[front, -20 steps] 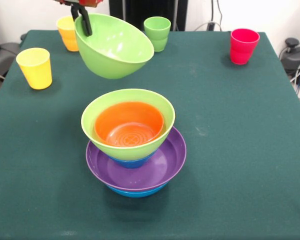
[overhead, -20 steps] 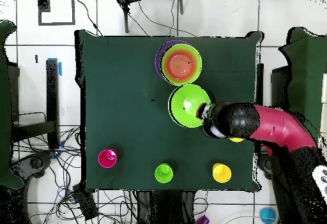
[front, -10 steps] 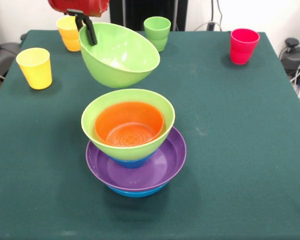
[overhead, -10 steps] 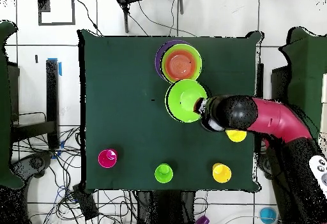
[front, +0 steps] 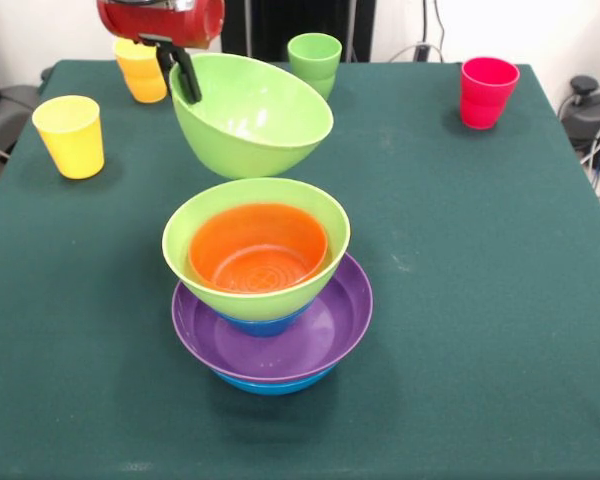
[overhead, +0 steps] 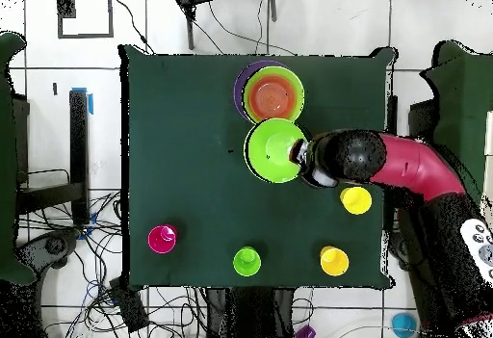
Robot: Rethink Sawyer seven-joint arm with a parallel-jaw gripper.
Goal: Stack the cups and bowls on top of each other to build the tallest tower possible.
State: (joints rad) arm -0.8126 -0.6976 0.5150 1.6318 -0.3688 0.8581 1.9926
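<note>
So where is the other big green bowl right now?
In the front view, the light green bowl hangs tilted in the gripper, above the table behind the tower.

Green bowl (overhead: 272,150) beside tower (overhead: 271,95)

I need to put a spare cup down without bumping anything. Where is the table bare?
Bare cloth lies between the red cup and the tower, and along the table edge in front of the tower. It is crowded above the tower, where the gripper holds a tilted light green bowl, with the yellow cup nearby.
</note>
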